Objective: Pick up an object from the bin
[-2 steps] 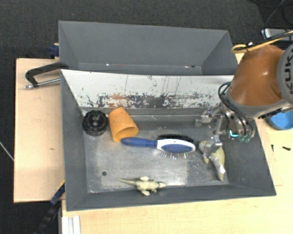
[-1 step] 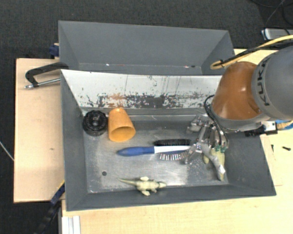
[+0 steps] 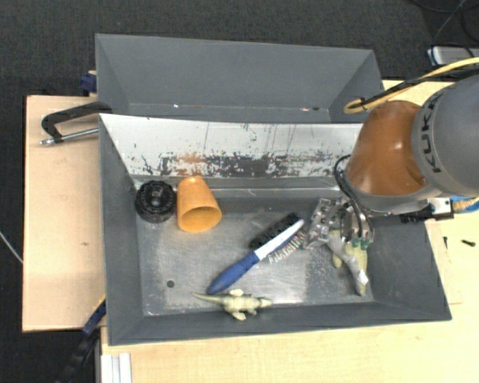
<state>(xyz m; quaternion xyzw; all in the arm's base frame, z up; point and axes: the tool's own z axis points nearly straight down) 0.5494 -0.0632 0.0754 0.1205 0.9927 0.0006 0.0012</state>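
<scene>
My gripper hangs low over the right part of the bin floor, open, with a pale yellow and grey object showing at its fingers. One fingertip points toward the front right corner. The other sits close to the black bristle head of a brush. The brush has a white and blue handle and lies slanted across the middle of the floor, its blue end toward the front. A cream toy lizard lies along the front wall, left of the gripper.
An orange cup lies on its side at the back left, next to a black round knob-like piece. The arm with its orange cover hangs over the bin's right rim.
</scene>
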